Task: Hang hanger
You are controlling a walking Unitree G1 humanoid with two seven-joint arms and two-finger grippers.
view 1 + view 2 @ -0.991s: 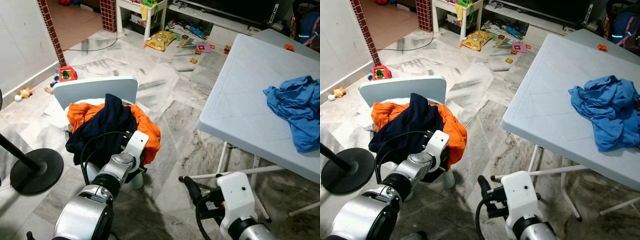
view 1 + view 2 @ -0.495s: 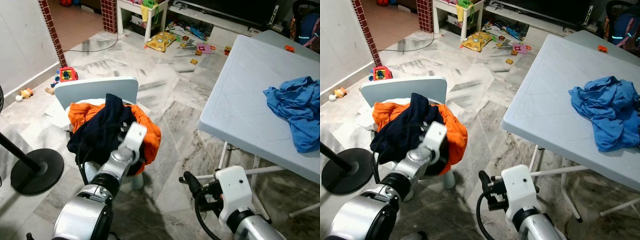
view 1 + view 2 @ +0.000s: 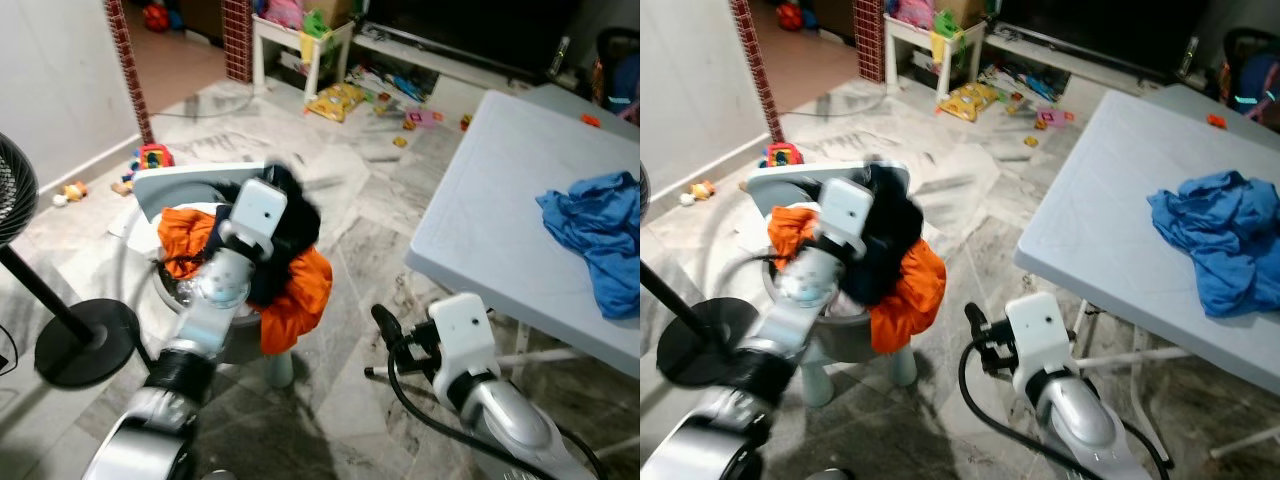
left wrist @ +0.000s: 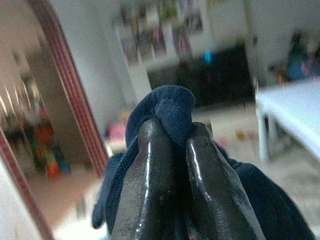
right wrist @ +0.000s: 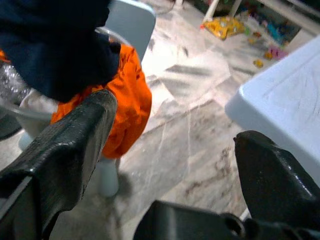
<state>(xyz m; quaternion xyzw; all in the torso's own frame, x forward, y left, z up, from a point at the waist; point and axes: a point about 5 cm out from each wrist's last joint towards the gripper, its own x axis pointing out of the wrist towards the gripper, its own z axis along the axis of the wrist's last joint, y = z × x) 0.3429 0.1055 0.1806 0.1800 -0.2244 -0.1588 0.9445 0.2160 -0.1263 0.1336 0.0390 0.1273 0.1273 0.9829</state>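
My left gripper point(image 4: 172, 129) is shut on a fold of a dark navy garment point(image 3: 292, 228) and holds it lifted above a small white chair point(image 3: 185, 182). The navy cloth hangs down from the fingers over an orange garment point(image 3: 298, 296) that is piled on the chair seat and droops off its front. In the wrist view the navy fold point(image 4: 169, 106) bulges out between the two closed fingertips. My right gripper point(image 5: 175, 120) is low beside the chair, over the floor, open with nothing between its fingers; one finger point(image 3: 385, 326) points towards the chair.
A white folding table point(image 3: 480, 215) stands on the right with a crumpled blue cloth point(image 3: 600, 228) on it. A black standing fan's base point(image 3: 85, 342) is on the left. Toys point(image 3: 345, 98) litter the marble floor beyond the chair.
My left gripper has risen and pulled the navy garment up off the pile on the chair. The head camera has shifted a little. The right gripper stays low near the chair.
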